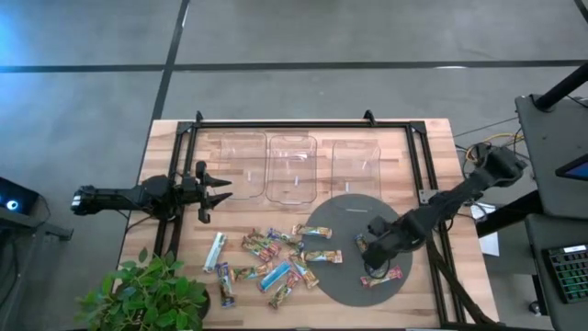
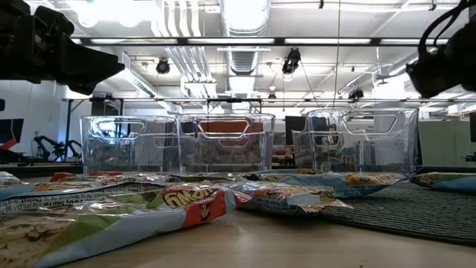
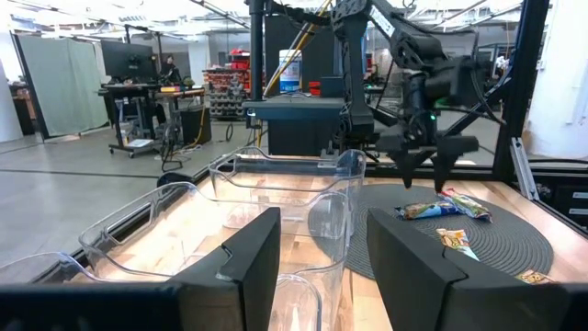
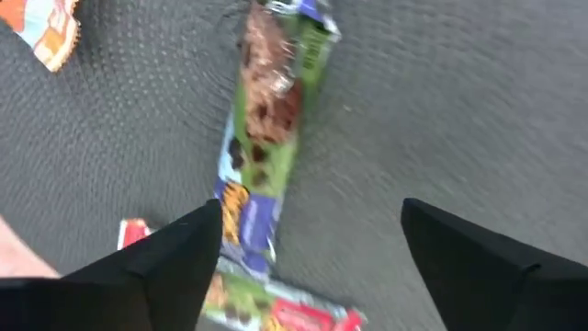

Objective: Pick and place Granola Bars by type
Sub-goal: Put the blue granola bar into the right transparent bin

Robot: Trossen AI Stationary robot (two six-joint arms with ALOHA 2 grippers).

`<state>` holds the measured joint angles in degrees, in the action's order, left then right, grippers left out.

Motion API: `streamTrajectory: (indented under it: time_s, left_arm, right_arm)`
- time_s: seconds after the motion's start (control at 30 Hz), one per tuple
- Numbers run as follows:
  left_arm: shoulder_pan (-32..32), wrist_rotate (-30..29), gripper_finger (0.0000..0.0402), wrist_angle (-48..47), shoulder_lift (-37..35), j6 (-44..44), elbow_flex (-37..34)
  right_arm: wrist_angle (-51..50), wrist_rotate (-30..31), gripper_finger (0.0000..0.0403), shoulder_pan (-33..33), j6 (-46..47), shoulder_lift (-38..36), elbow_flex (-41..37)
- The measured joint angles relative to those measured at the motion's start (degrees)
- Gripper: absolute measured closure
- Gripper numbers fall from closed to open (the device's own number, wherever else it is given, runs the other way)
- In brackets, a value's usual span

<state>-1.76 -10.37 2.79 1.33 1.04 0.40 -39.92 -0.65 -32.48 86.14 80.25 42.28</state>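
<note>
Several granola bars (image 1: pixel 266 259) in glossy wrappers lie scattered flat on the wooden table's near middle. A few more lie on a dark round mat (image 1: pixel 354 207). My right gripper (image 1: pixel 367 248) is open and points down over the mat, just above a green-and-blue bar (image 4: pixel 271 129) that lies flat. In the right wrist view the fingers stand past that bar's near end (image 4: pixel 310 210); another bar (image 4: pixel 276 314) lies beside it. My left gripper (image 1: pixel 220 188) is open and empty, level above the table's left side, pointing at the clear bins.
Three clear plastic bins (image 1: pixel 292 165) stand in a row at the table's far side. A black frame (image 1: pixel 303 122) runs round the table. A potted plant (image 1: pixel 147 294) stands at the near left corner. An orange-wrapped bar (image 4: pixel 50 28) lies on the mat.
</note>
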Motion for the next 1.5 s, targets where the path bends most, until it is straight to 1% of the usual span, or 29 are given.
streamTrajectory:
  time_s: [0.1, 0.17, 0.23, 0.37, 0.47, 0.57, 0.77, 0.9, 1.03, 1.17, 1.33, 1.5]
  left_arm:
    - [0.0, 0.0, 0.0255, 0.0, 0.0, 0.0, 0.0]
    - [0.0, 0.0, 0.0255, 0.0, 0.0, 0.0, 0.0]
    - [0.0, 0.0, 0.0255, 0.0, 0.0, 0.0, 0.0]
    - [0.0, 0.0, 0.0255, 0.0, 0.0, 0.0, 0.0]
    - [0.0, 0.0, 0.0255, 0.0, 0.0, 0.0, 0.0]
    - [0.0, 0.0, 0.0255, 0.0, 0.0, 0.0, 0.0]
    - [0.0, 0.0, 0.0255, 0.0, 0.0, 0.0, 0.0]
    - [0.0, 0.0, 0.0255, 0.0, 0.0, 0.0, 0.0]
    - [0.0, 0.0, 0.0255, 0.0, 0.0, 0.0, 0.0]
    - [0.0, 0.0, 0.0255, 0.0, 0.0, 0.0, 0.0]
    - [0.0, 0.0, 0.0255, 0.0, 0.0, 0.0, 0.0]
    - [0.0, 0.0, 0.0255, 0.0, 0.0, 0.0, 0.0]
  right_arm:
    - [3.3, 0.9, 0.0053, 0.1, 0.0, 3.5, -0.2]
    - [5.9, 0.9, 0.0047, 0.1, 0.2, 5.5, -0.2]
    - [6.9, 1.2, 0.0047, 0.1, 0.3, 6.9, 0.0]
    - [5.6, 4.3, 0.0055, 0.1, 2.9, 8.7, 1.3]
    - [4.1, 7.7, 0.0070, 0.1, 5.9, 9.3, 1.8]
    - [2.9, 9.2, 0.0097, 0.1, 8.9, 9.6, 2.2]
    - [1.7, 9.4, 0.0161, 0.1, 13.0, 9.5, 3.3]
    - [-4.1, 9.4, 0.0181, 0.1, 11.5, 9.8, 7.0]
    - [-11.7, 9.4, 0.0182, 0.3, 9.8, 11.9, 9.9]
    - [-10.3, 8.3, 0.0176, 0.3, 6.6, 14.6, 11.9]
    - [-10.2, 8.2, 0.0156, 0.6, 4.8, 18.5, 15.0]
    - [-10.5, 8.2, 0.0142, 0.8, 3.6, 19.5, 17.1]
